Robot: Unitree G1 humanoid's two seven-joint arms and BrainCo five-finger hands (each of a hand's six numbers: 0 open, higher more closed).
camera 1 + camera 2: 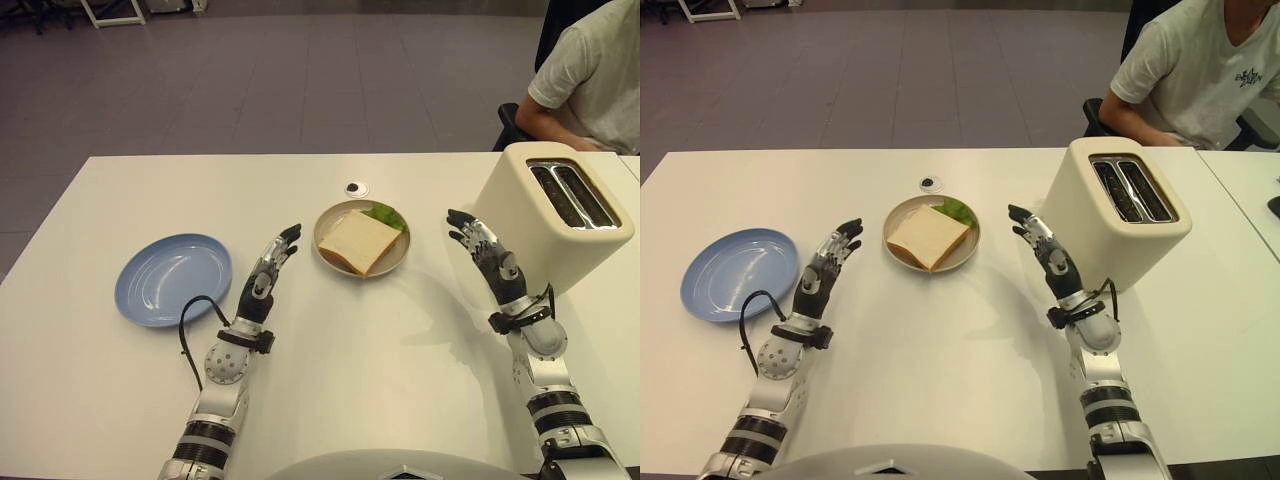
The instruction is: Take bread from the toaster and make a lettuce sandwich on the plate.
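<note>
My left hand [268, 272] and right hand [488, 255] hang above the table [380, 350], fingers extended, holding nothing. Just beyond and between them, bread [358, 243] lies over lettuce [385, 213] on the tan plate [392, 258]; the toaster [540, 230] stands beside my right hand, possibly touching it.

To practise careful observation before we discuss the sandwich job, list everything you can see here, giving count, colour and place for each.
table: one, white, under everything
toaster: one, cream, right side of the table
blue plate: one, light blue, left side of the table
tan plate: one, beige, centre
bread slice: one, pale, on the tan plate
lettuce: one piece, green, under the bread's far edge
small disc: one, black and white, just beyond the tan plate
cable: one, black, looping by the left wrist
left hand: one, black and silver, open, between the plates
right hand: one, black and silver, open, just left of the toaster
</note>
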